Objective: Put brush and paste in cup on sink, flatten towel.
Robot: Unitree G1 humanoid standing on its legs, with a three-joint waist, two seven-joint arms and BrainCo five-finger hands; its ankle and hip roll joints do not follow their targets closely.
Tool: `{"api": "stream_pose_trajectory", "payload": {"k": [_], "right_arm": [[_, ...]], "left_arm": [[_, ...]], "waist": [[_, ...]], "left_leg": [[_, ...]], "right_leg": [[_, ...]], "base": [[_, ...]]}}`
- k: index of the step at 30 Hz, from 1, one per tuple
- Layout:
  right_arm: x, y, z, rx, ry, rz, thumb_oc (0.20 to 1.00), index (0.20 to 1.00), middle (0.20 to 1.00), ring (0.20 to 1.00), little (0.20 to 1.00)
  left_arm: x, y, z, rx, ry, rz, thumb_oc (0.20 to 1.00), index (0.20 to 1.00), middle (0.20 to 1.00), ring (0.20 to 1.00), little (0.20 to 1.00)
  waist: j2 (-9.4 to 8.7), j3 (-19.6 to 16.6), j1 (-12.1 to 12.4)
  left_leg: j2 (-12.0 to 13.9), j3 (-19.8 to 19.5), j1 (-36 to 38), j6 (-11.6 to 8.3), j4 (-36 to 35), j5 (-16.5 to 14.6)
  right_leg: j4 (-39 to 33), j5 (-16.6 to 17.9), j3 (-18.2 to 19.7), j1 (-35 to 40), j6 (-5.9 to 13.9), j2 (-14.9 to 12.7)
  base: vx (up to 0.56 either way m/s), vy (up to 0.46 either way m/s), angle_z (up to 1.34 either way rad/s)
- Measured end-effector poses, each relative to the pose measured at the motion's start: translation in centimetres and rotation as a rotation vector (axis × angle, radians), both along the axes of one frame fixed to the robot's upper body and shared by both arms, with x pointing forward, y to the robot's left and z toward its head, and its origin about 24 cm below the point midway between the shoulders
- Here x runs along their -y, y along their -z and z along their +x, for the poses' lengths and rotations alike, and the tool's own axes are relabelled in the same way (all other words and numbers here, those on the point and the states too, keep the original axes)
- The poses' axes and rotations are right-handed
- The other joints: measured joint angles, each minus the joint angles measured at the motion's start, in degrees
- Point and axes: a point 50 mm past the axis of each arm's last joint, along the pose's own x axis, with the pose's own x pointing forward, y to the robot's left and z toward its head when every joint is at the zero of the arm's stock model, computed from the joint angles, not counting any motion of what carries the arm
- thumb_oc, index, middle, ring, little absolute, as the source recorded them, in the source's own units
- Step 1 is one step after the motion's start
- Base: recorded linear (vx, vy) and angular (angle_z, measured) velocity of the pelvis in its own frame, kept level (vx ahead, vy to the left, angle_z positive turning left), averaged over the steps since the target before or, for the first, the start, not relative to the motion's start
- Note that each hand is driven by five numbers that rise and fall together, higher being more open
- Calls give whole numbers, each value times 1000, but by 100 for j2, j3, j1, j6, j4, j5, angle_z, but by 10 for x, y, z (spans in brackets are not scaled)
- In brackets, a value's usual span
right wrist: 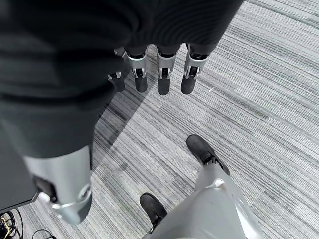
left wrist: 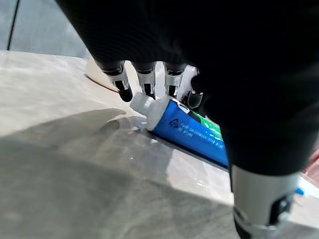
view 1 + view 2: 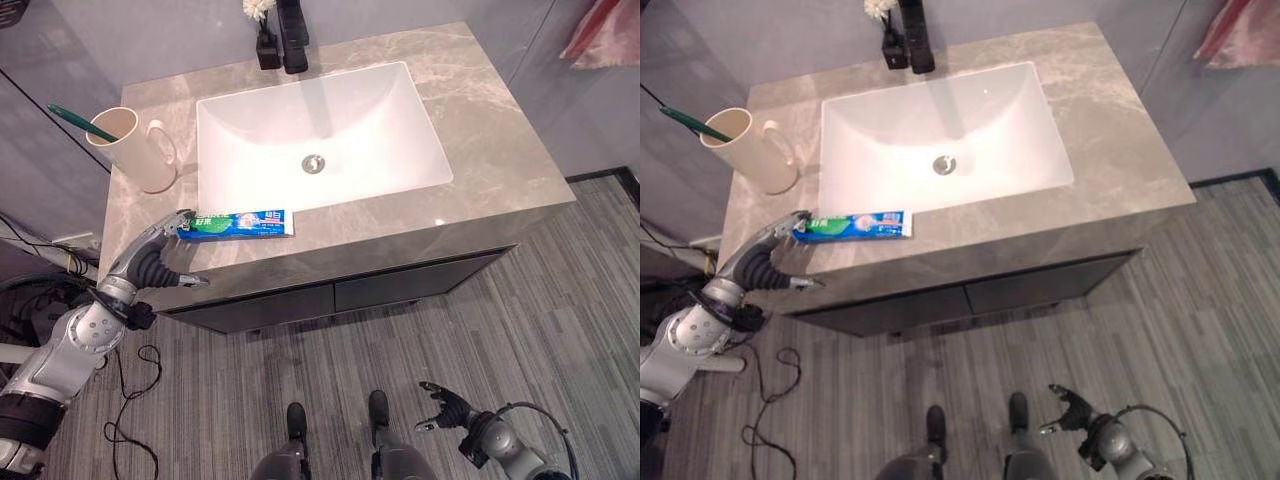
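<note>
My desk (image 3: 480, 150) is grey-brown marble, the sink (image 3: 330, 130) white, the cup (image 3: 135, 145) cream, the brush (image 3: 80, 122) green, the paste (image 3: 240, 223) blue-green with a white cap.

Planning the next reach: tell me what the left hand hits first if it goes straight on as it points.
The toothpaste. The left hand has its fingertips at the tube's white cap end already, apparently touching. Beyond it lies the sink; depth is hard to judge.

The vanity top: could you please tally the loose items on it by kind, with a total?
Cups: 1, cream mug at the robot's left of the basin
Toothbrushes: 1, green toothbrush standing in that mug
Toothpaste tubes: 1, blue-green tube lying at the front edge, left hand at its cap end
Total: 3
</note>
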Motion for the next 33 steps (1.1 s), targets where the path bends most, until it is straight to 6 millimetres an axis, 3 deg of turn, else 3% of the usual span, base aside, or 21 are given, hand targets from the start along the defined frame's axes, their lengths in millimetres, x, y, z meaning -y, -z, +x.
{"api": "stream_pose_trajectory", "payload": {"k": [13,20,33], "right_arm": [[0,1,0,-3,1,-2,1000,1000,1000,1000,1000],[-3,7,-5,-30,10,7,1000,1000,1000,1000,1000],[-7,12,-13,-66,-42,-16,1000,1000,1000,1000,1000]], "left_arm": [[1,-4,4,6,1,-95,1000,1000,1000,1000,1000],[5,12,5,-34,-9,-276,1000,1000,1000,1000,1000],[3,17,4,-61,-24,-236,1000,1000,1000,1000,1000]], "waist": [[-173,35,-13],[-373,-284,-11],[-269,-531,11]], "left_leg": [[26,21,24,-1,0,-1],[28,16,83,-1,0,-1],[27,-3,-192,5,1,52]], "right_leg": [[0,7,11,19,-6,30],[-1,7,9,78,-11,29],[0,48,-2,-190,-37,32]], "base": [[2,-1,0],[15,-3,0],[-3,0,0]]}}
